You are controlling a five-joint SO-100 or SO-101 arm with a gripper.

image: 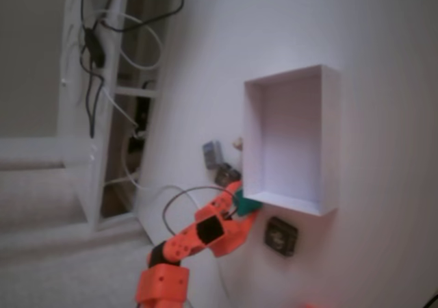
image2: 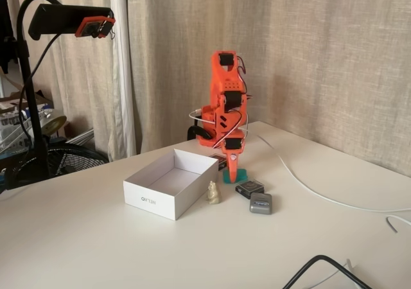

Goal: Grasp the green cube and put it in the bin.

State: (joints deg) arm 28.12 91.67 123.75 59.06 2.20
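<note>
The green cube (image: 248,202) (image2: 240,176) is a small teal block at table level, just outside a corner of the bin. The orange arm's gripper (image: 243,202) (image2: 235,173) points straight down at it, with a finger on each side of the cube, and looks shut on it. The bin (image: 254,137) (image2: 151,199) is a white shallow box with nothing visible inside. In a fixed view it lies to the left of the gripper.
A dark square block (image: 280,236) (image2: 249,187) and a grey block (image: 212,154) (image2: 261,203) lie close to the gripper. Another dark block (image: 226,174) sits beside the arm. A small pale figurine (image2: 213,192) stands against the bin. A white cable (image2: 308,189) crosses the table.
</note>
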